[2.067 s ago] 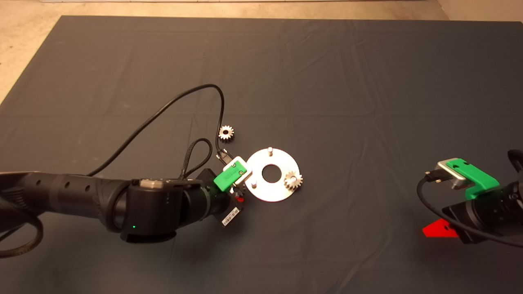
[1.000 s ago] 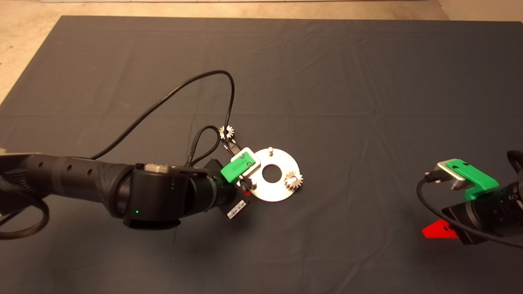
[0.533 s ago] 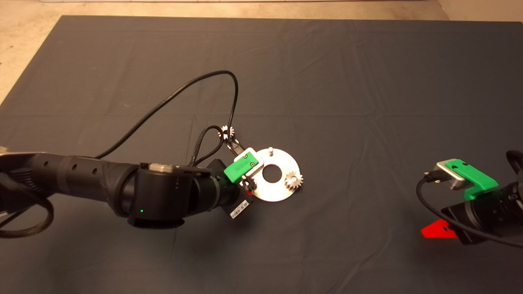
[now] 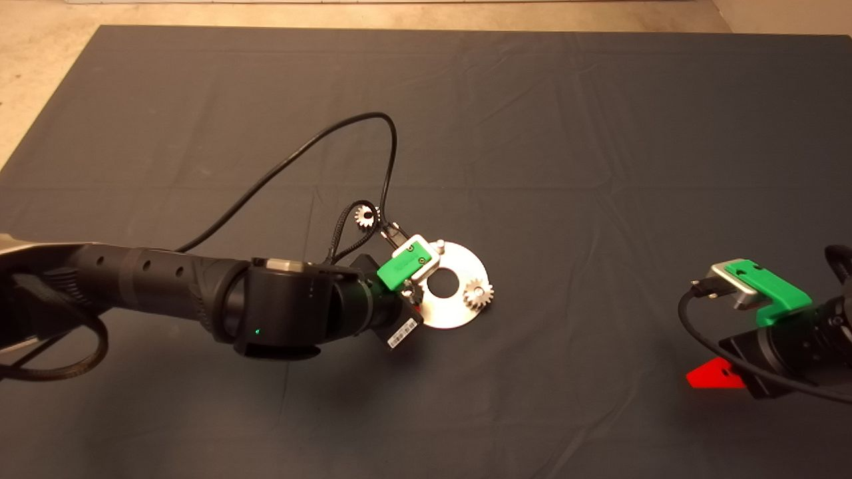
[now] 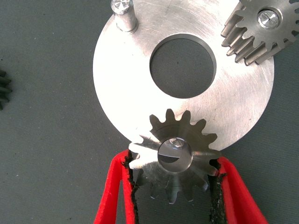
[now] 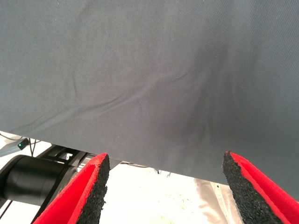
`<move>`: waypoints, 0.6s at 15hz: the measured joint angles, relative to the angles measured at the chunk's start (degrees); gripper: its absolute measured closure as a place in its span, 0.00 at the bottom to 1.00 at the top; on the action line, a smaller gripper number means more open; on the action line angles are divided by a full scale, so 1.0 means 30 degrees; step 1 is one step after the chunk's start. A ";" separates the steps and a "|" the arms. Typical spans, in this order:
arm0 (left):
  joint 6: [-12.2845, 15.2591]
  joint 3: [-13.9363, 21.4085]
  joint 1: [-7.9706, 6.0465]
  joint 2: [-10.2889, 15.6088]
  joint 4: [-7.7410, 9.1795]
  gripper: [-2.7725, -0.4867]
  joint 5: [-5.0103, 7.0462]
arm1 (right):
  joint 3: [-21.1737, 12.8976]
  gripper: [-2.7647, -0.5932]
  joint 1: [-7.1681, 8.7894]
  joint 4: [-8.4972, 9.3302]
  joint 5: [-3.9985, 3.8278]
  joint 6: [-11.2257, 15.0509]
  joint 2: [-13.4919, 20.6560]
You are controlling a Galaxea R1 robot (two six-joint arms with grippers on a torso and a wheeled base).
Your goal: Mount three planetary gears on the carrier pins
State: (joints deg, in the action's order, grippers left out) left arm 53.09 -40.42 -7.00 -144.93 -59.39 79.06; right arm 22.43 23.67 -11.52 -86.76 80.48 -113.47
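dark mat (image 4: pixel 599 166) covers the table, with bare floor showing past its far edge. your left gripper (image 5: pixel 174 186) is pinching a gear (image 5: pixel 175 161) by its teeth, one black pad on each flank. that gear hangs over the near rim of the disc (image 5: pixel 238 100), which lies just ahead of the jaws. through its bore you can see the tip of a pin (image 5: pixel 176 143), sitting toward the forward edge of the hole, not centred.

other parts, from the jaws:
- seated gear (image 5: pixel 257 25): on its pin at the far side of the disc, ahead and to one side.
- bare pin (image 5: pixel 123 13): far side too, opposite flank.
- loose gear (image 4: pixel 365 215): off the disc on the mat, only its edge showing in the wrist view.

right gripper (image 6: pixel 163 186): parked at the mat's edge, fingers spread wide, nothing between them.

risks, as i judge them:
- bore and pin are off-axis. press down now and the gear face may land on the pin top, tilt in the pads, or jam.
- the disc is not clamped. side load from a bad descent could slide it and carry the seated gear along.
- grip is on tooth tips only. the gear could rotate or slip out.
- arm cable (image 4: pixel 293 159) drapes close to the loose gear and may nudge it.
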 joint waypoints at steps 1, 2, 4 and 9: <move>0.0000 0.0000 0.0001 0.0000 0.0001 0.94 -0.0004 | 0.0000 0.45 0.0000 0.0000 0.0000 0.0000 0.0000; 0.0000 0.0000 0.0000 -0.0005 0.0008 0.94 -0.0060 | 0.0000 0.45 0.0000 -0.0001 0.0008 0.0000 0.0000; 0.0047 0.0000 0.0008 0.0000 0.0008 0.94 -0.0093 | 0.0000 0.45 0.0000 0.0000 0.0000 0.0000 0.0000; 0.0134 0.0000 0.0008 -0.0008 0.0000 0.94 -0.0386 | 0.0000 0.45 0.0000 -0.0007 0.0008 0.0000 0.0000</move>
State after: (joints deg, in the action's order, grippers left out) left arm 53.49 -40.42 -6.97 -144.96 -59.39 77.90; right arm 22.43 23.67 -11.54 -86.74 80.48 -113.47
